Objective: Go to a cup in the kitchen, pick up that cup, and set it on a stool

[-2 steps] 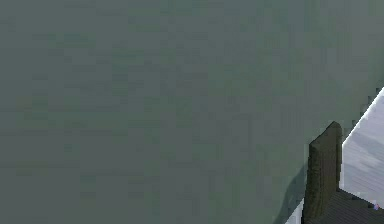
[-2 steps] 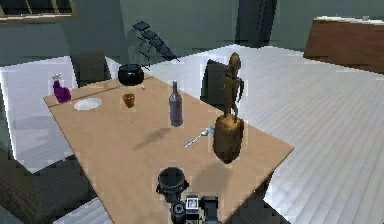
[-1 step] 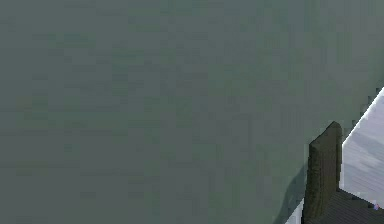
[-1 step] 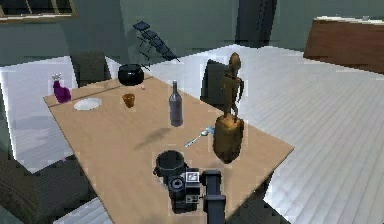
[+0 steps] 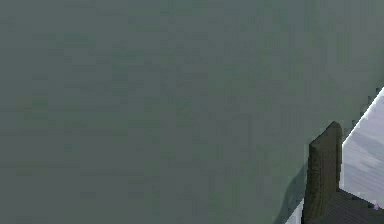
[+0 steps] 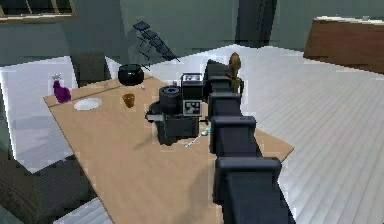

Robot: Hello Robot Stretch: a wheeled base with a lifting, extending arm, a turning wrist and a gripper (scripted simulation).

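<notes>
**Q:** Item 1, the gripper (image 6: 163, 118): how are its fingers to be entered?

**A:** Entered as not determinable. It cannot be told whether the fingers are apart or together, nor whether anything is held. The gripper is placed over the middle of the table (image 6: 110, 160), at the end of the arm (image 6: 240, 160).

**Q:** Item 2, the cup (image 6: 128, 100): where is it located?

**A:** On the table, upright, a little beyond the gripper toward the table's far end. It is recorded as apart from the gripper. It is small and brown, with bare tabletop all round it.

**Q:** How is its handling judged?

**A:** It is judged light and rigid, probably smooth-sided and breakable if dropped. A hold across the side wall at about mid-height is advised, so that it is neither tipped nor let slip. No handle can be made out.

**Q:** Item 3, what else is entered near the cup?

**A:** A white plate (image 6: 87, 104) and a purple bottle (image 6: 62, 92) are listed toward the table's far corner, and a black bowl (image 6: 131, 73) at its far edge. All are noted as standing apart from the cup. A wooden chair (image 6: 235, 68) is set beside the table.
</notes>
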